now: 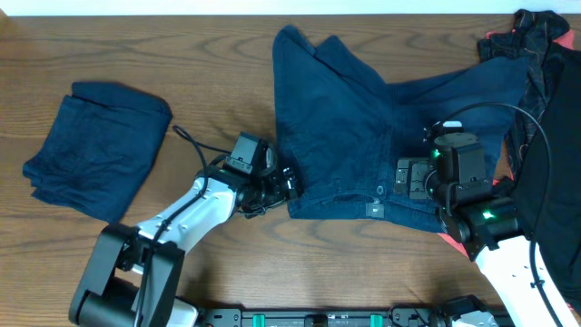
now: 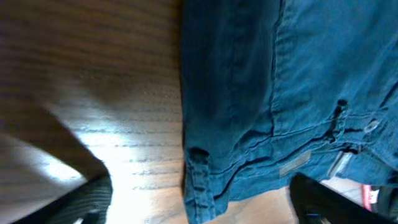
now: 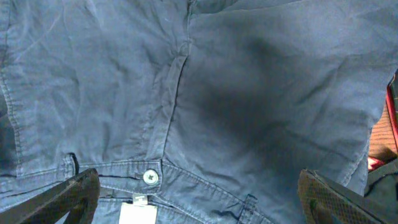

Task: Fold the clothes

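The navy shorts point(image 1: 363, 127) lie spread on the bench point(image 1: 136, 45) right of centre, with the waistband point(image 3: 186, 180) near and the legs fanned far. They look like soft, light cotton that will drape and slide rather than hold shape, so the thick, seamed waistband is probably the firmest place to pinch. The left end effector point(image 1: 287, 182) sits wide open and empty at the waistband's left corner, and the right end effector point(image 1: 406, 178) hangs equally wide open above the button point(image 3: 150, 177), gripping nothing; taking both waistband ends should lift the cloth evenly.
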Robot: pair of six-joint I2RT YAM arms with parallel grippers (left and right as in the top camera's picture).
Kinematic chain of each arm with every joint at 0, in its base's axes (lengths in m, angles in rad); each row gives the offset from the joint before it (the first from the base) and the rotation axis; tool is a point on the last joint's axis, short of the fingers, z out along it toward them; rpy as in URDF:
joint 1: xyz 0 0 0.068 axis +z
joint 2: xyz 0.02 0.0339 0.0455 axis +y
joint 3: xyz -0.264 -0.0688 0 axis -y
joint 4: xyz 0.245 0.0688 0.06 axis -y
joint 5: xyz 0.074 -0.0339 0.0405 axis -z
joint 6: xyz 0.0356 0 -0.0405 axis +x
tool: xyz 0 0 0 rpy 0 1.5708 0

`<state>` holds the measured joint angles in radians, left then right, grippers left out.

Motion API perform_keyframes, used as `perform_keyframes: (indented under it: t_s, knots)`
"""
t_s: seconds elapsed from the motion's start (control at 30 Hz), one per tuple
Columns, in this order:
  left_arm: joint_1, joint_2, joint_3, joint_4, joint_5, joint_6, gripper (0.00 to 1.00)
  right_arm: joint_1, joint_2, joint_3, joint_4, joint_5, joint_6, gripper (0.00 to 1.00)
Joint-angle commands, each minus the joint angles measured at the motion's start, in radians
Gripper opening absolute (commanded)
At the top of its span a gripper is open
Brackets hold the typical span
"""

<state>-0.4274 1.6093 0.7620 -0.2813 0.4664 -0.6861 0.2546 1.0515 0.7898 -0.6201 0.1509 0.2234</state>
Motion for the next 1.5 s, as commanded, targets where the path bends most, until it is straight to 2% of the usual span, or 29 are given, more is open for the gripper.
perform_keyframes:
  t_s: [0.0,0.1,0.17,0.3,0.43,0.47,0.5,0.57,0.63,0.7,0.83,0.93,0.97,1.0,1.03,1.07,1.17,1.23,1.33,1.47]
  knots:
    - [-0.019,0.037,-0.005,-0.008,-0.005,-0.027,0.76,-0.006,-0.004,0.001,-0.001,0.010,0.000,0.99]
    - [-0.036,0.037,-0.005,-0.005,-0.005,-0.034,0.64,-0.006,-0.004,0.001,-0.002,0.010,0.000,0.99]
    - [-0.051,0.037,-0.005,-0.004,-0.006,-0.034,0.60,-0.006,-0.004,0.001,-0.002,0.010,0.000,0.99]
    - [-0.076,0.037,-0.005,0.001,-0.006,-0.034,0.43,-0.006,-0.004,0.001,-0.002,0.009,0.000,0.99]
    - [-0.084,0.037,-0.005,0.007,-0.006,-0.034,0.19,-0.006,-0.004,0.001,-0.005,0.006,0.000,0.99]
    - [-0.085,0.037,-0.005,0.007,-0.006,-0.034,0.09,-0.006,-0.004,0.001,-0.006,0.006,0.000,0.99]
    - [-0.085,0.037,-0.005,0.006,-0.006,-0.033,0.06,-0.006,-0.004,0.001,-0.008,0.006,0.000,0.99]
    - [-0.084,0.037,-0.005,0.005,-0.006,-0.018,0.06,-0.006,-0.004,0.001,-0.009,0.006,0.000,0.99]
    - [-0.068,0.031,-0.002,-0.016,-0.009,0.064,0.06,-0.006,-0.004,0.001,-0.013,0.006,0.000,0.99]
    - [-0.010,0.010,0.023,-0.089,-0.076,0.132,0.06,-0.006,-0.004,0.001,-0.021,0.006,0.000,0.99]
    - [0.193,-0.050,0.183,-0.281,-0.234,0.271,0.06,-0.006,-0.004,0.001,-0.047,0.007,0.000,0.99]
    - [0.374,-0.061,0.394,-0.336,-0.252,0.334,0.06,-0.006,-0.004,0.001,-0.049,0.006,0.000,0.99]
    - [0.431,-0.058,0.469,-0.336,-0.243,0.338,0.07,-0.006,-0.004,0.001,-0.048,0.006,0.000,0.99]
    - [0.467,-0.058,0.516,-0.337,-0.230,0.338,0.32,-0.006,-0.004,0.001,-0.047,0.006,0.001,0.99]
    - [0.495,-0.058,0.553,-0.343,-0.211,0.338,0.70,-0.006,-0.004,0.001,-0.048,0.006,0.001,0.99]
    - [0.519,-0.058,0.583,-0.356,-0.176,0.338,0.96,-0.006,-0.004,0.001,-0.051,0.006,0.001,0.99]
    - [0.544,-0.059,0.613,-0.467,-0.114,0.338,0.98,-0.006,-0.004,0.001,-0.058,0.006,0.001,0.99]
    - [0.539,-0.058,0.605,-0.599,-0.111,0.338,0.98,-0.006,-0.004,0.001,-0.061,0.006,0.001,0.99]
    - [0.507,-0.053,0.571,-0.764,-0.111,0.338,0.98,-0.006,-0.004,0.001,-0.061,0.006,0.000,0.99]
    - [0.439,-0.050,0.507,-0.889,-0.111,0.346,0.98,-0.006,-0.004,0.001,-0.066,0.007,0.011,0.99]
